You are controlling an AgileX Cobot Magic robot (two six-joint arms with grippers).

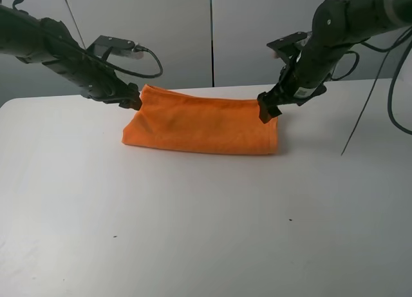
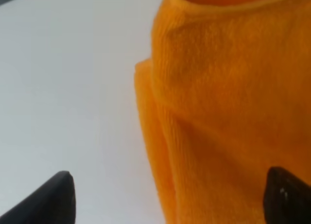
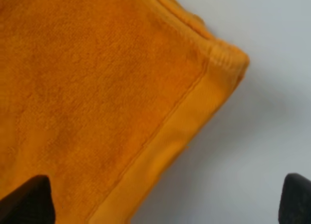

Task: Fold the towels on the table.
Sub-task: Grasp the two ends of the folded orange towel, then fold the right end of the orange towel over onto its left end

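From the high camera, the orange towel (image 1: 203, 126) lies folded into a long, flat bundle toward the far edge of the bench (image 1: 193, 232), about midway between its left and right edges. The left pincer (image 1: 133, 100) sits right at the bundle's far left corner, and the right pincer (image 1: 267, 110) is at its far right corner. From this angle I cannot make out how wide either one stands. Two tiny dark specks (image 1: 290, 220) dot the bare white surface nearer the front edge.

In the left wrist camera, two dark fingers (image 2: 48, 202) stand wide apart, one over bare bench and the other over the cloth. The towel's folded, layered edge runs between them. This pincer is spread open and grips nothing.

In the right wrist camera, the fingers (image 3: 29, 202) are likewise far apart, one over the terry pile and one over the white bench. The towel's corner, with its smooth border band (image 3: 184, 131) and stitched hem, lies between them, ungripped.
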